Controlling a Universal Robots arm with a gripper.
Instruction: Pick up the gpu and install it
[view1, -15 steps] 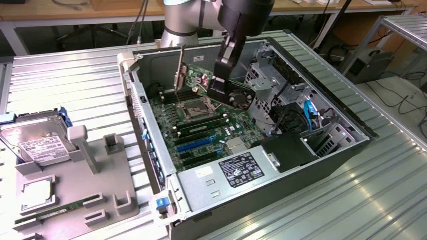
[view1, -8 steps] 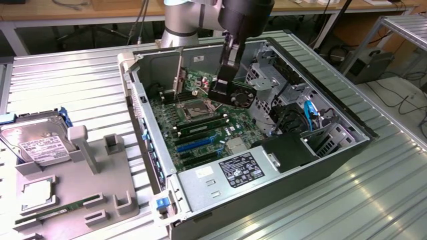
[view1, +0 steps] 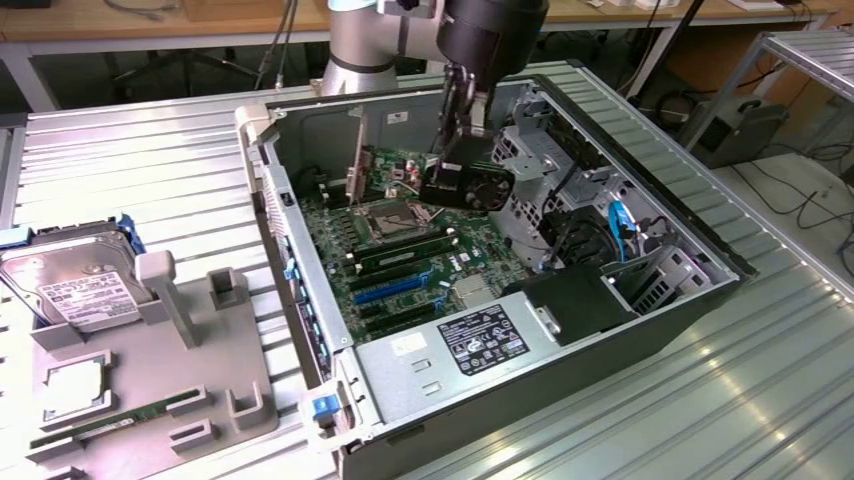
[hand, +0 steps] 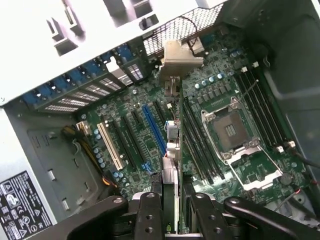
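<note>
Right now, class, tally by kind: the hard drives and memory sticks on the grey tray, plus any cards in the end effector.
hard drive: 1
memory stick: 1
gpu, gripped by the end effector: 1
Total: 3

Bright room light makes the ribbed metal table (view1: 147, 170) shine almost white toward 9 o'clock in the exterior view. The hard drive (view1: 74, 290) glares there too, while the inside of the computer case (view1: 663, 172) toward 3 o'clock shows plainly lit, silvery metal. In the wrist view the case's wall (hand: 45, 50) is washed out to plain white, the gpu (hand: 181, 56) has a pale shiny end, and the gripper (hand: 172, 200) clamped on it looks nearly black.
</note>
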